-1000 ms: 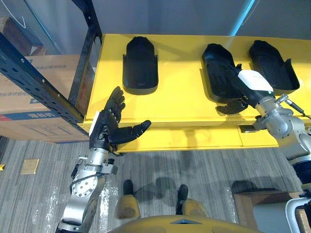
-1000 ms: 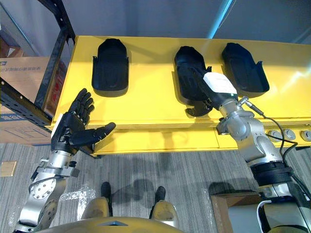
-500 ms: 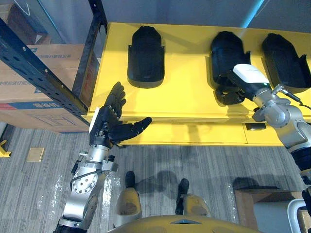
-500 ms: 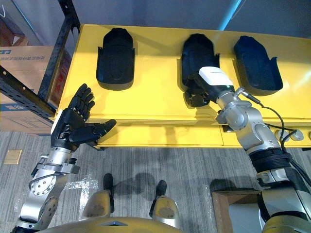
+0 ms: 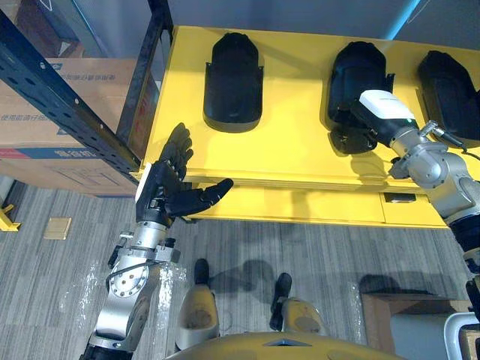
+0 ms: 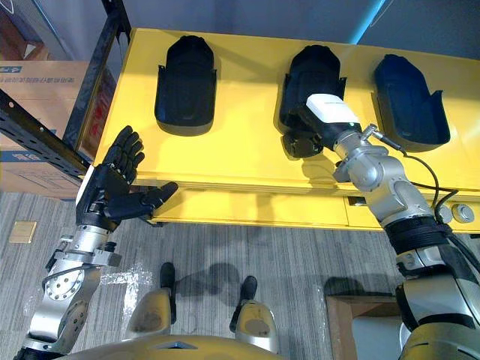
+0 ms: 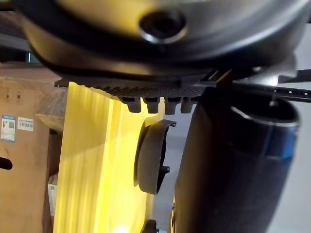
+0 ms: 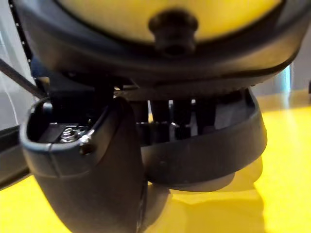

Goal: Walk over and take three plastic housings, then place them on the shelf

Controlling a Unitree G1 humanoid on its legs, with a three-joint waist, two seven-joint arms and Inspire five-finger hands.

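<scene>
Eye views share the yellow shelf [image 5: 300, 142] from above; wrist views skim it closely.

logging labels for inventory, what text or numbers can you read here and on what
Cardboard box left of the yellow surface: printed lines, too small to read.
White stickers on the box: blurred, unreadable.
Housings on it, the middle housing in the right hand: no print visible.

Three black, hollow, shoe-shaped plastic housings are lying open side up in a row on the yellow surface [image 5: 296, 154], rounded ends pointing far: the left housing [image 5: 233, 82] sitting alone, the middle housing [image 5: 358, 73] being gripped at its near end by the right hand [image 5: 351, 136], and the right housing [image 5: 448, 94] lying just beyond.
</scene>
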